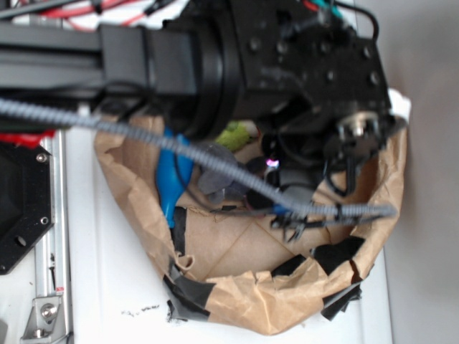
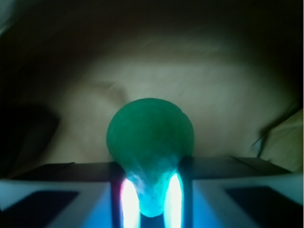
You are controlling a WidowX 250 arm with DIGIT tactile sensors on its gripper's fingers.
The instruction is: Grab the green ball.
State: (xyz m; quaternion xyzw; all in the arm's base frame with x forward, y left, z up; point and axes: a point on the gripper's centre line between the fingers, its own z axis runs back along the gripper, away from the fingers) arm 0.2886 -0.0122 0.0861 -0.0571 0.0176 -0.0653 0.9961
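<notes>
In the wrist view the green ball (image 2: 150,133) sits between my gripper's (image 2: 150,197) two fingers. Its near side is pinched and drawn in between the glowing pads (image 2: 128,199), so the gripper is shut on it. Behind the ball lies dim brown paper. In the exterior view the black arm (image 1: 287,64) reaches down into a brown paper container (image 1: 237,301). There the ball and the fingertips are hidden under the arm's dark parts.
The paper container's walls are patched with black tape (image 1: 190,290). Inside lie a blue object (image 1: 172,179), a grey object (image 1: 215,175) and a lime-green plush (image 1: 233,135). A grey braided cable (image 1: 143,136) crosses in front. A metal rail (image 1: 50,244) runs at the left.
</notes>
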